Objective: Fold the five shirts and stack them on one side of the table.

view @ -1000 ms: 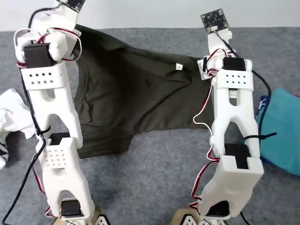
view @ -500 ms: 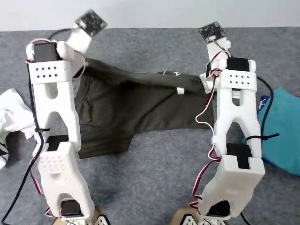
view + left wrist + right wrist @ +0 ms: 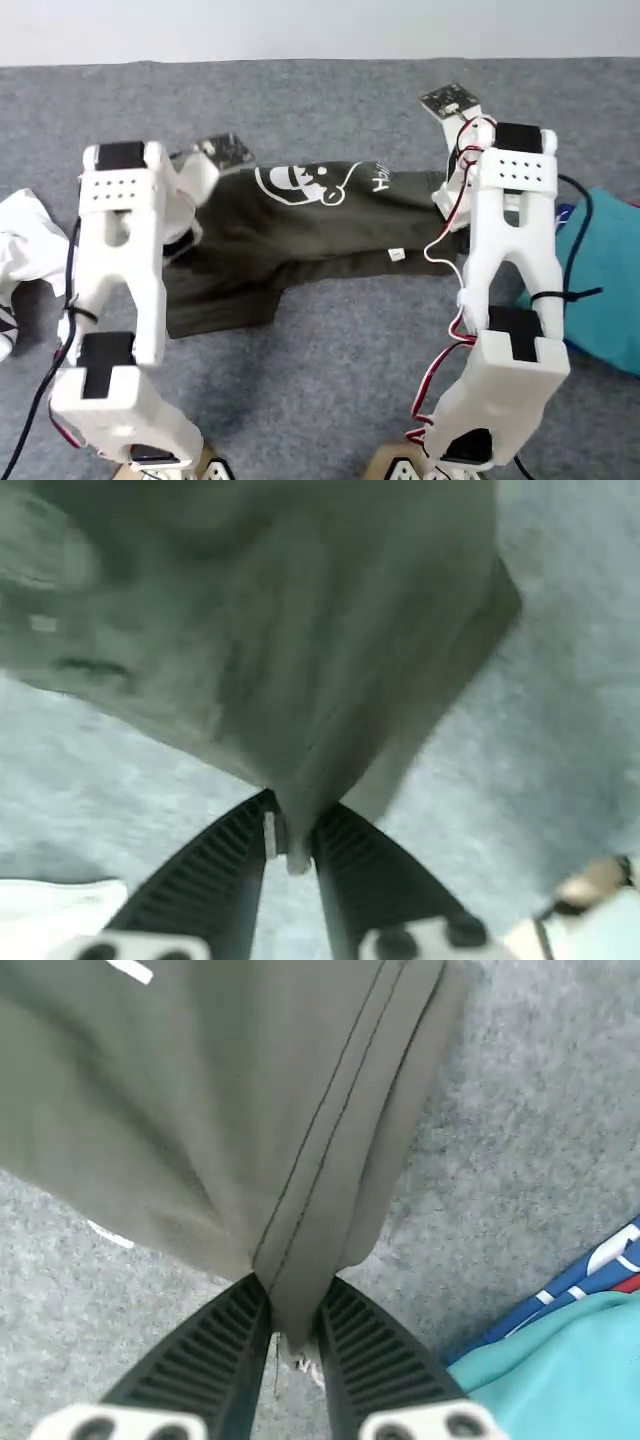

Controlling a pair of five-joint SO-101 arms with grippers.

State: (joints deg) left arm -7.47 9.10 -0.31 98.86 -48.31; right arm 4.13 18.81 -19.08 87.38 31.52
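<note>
- High view: dark olive shirt (image 3: 300, 235) lies mid-frame on the grey table (image 3: 350, 380), stretched between the two arms, far edge folded over so a white graphic faces up.
- Left wrist view: left gripper (image 3: 290, 845) has its jaws nearly closed, pinching a bunched edge of the olive shirt; cloth hangs away from the fingers (image 3: 225, 855).
- Right wrist view: right gripper (image 3: 295, 1335) is clamped on the shirt's stitched hem, jaws almost together.
- High view: teal shirt (image 3: 600, 280) sits at the right edge, beside the right arm.
- White shirt (image 3: 25, 250) is crumpled at the left edge.
</note>
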